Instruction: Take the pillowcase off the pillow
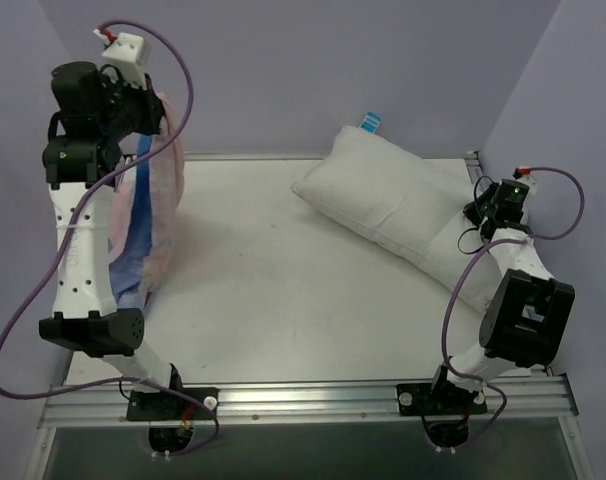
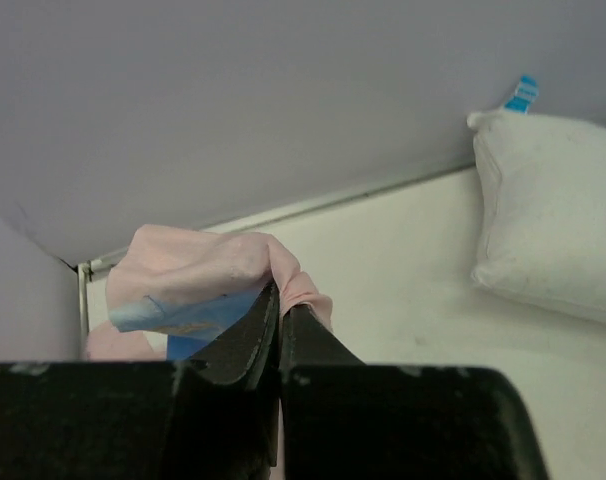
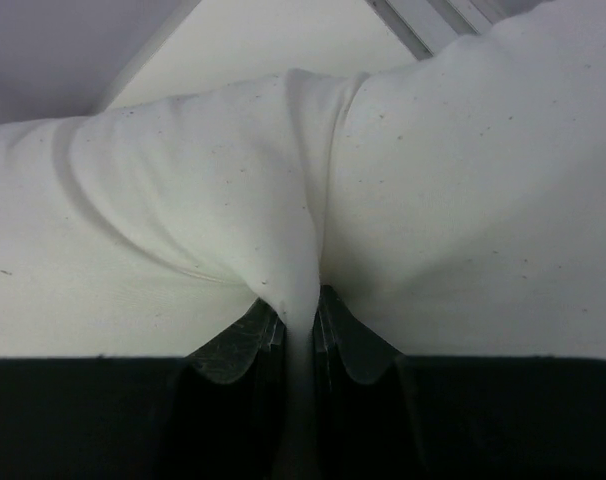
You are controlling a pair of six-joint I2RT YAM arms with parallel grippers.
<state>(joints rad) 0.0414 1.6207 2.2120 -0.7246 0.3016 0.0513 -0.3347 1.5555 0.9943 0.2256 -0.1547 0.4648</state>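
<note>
The pillowcase (image 1: 148, 215) hangs in a pink and blue bunch at the far left, lifted off the table. My left gripper (image 1: 141, 105) is shut on its top fold; in the left wrist view the pink cloth (image 2: 198, 275) is pinched between the fingertips of the left gripper (image 2: 281, 305). The white pillow (image 1: 388, 200) lies bare on the table at the right, its blue tag (image 1: 370, 122) at the far end. My right gripper (image 1: 480, 212) is shut on a fold of the pillow (image 3: 183, 200) at its near right end; the right wrist view shows the right gripper (image 3: 300, 312) holding it.
The white table (image 1: 273, 290) has a metal rail (image 1: 313, 400) along its near edge. Purple walls (image 1: 283, 70) close in the back and both sides. Cables loop near both arms.
</note>
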